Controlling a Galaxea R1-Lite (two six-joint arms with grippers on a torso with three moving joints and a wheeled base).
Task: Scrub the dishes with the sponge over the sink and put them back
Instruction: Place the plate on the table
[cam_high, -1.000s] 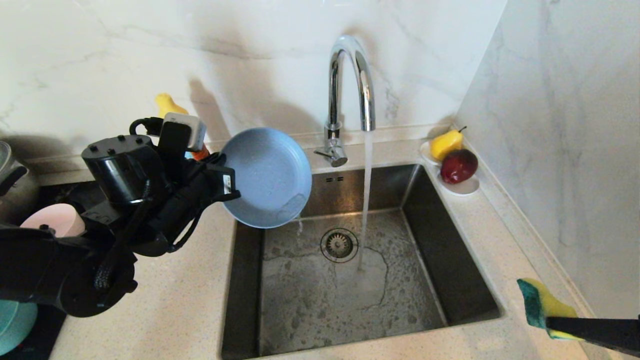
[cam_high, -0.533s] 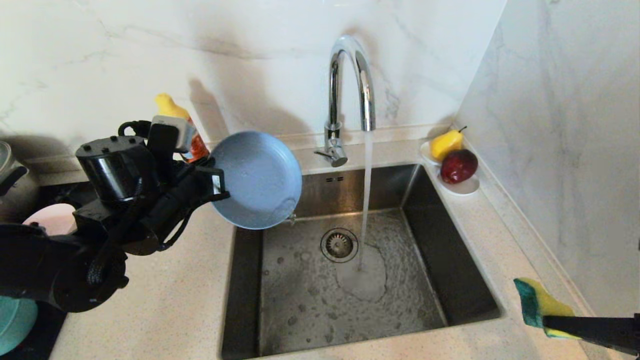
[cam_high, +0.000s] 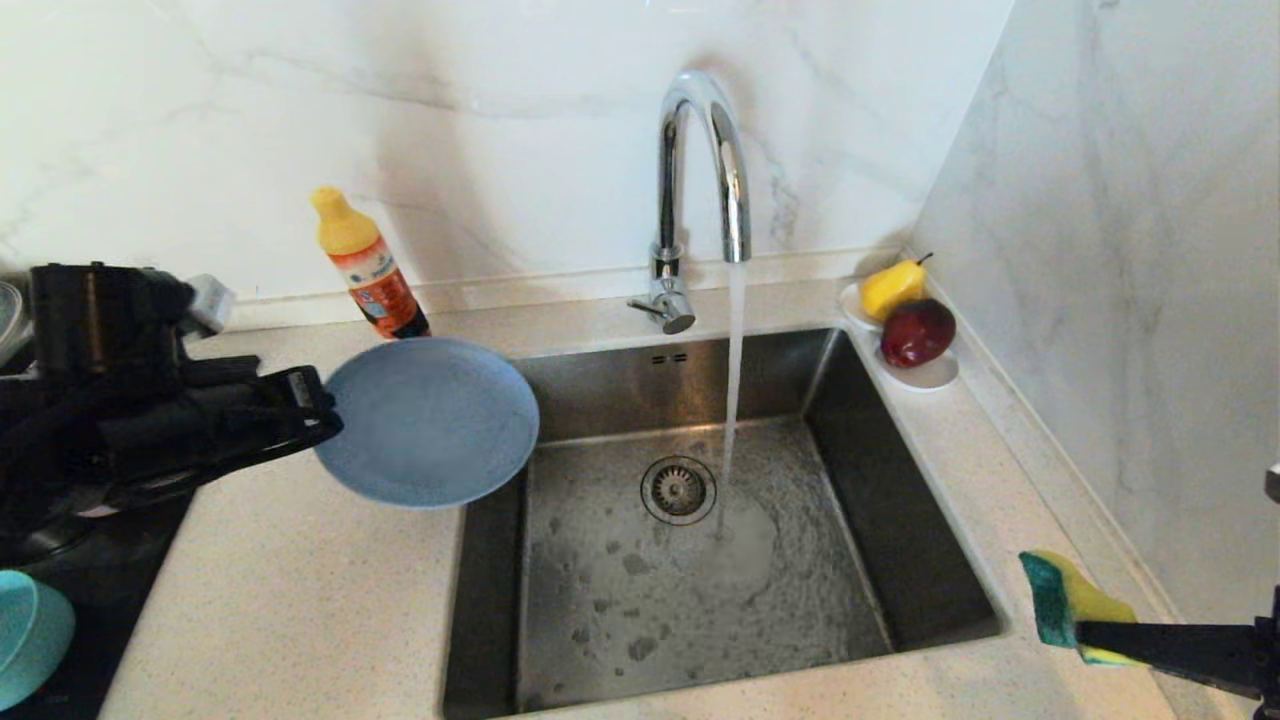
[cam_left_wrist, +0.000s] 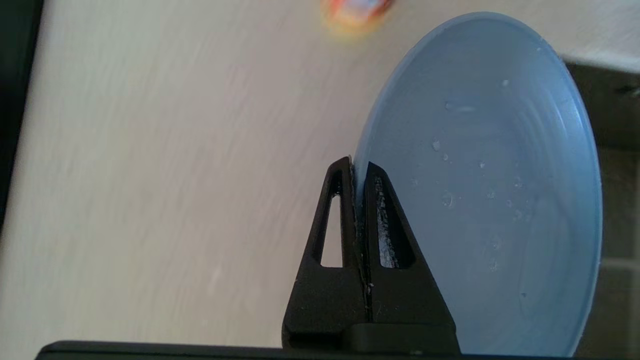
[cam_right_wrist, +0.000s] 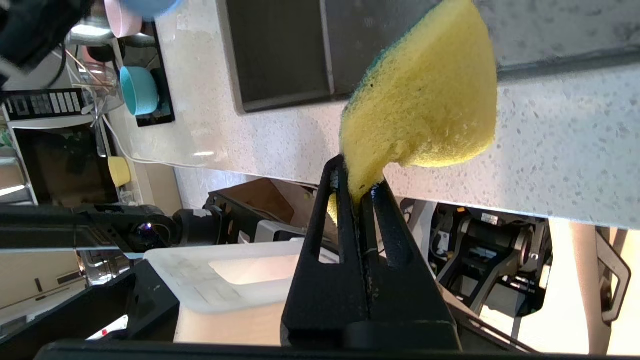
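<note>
Plate (cam_high: 428, 420), rim pinched in left gripper (cam_high: 325, 412), has swung left; right gripper (cam_high: 1085, 632) clamps sponge (cam_high: 1065, 600).

The left arm (cam_high: 130, 400) is matte black, a chunky housing with black cables along it and a small white-grey block near its back. Each gripper ends in two black tapered fingers (cam_left_wrist: 345, 220) with triangular cut-outs.
</note>
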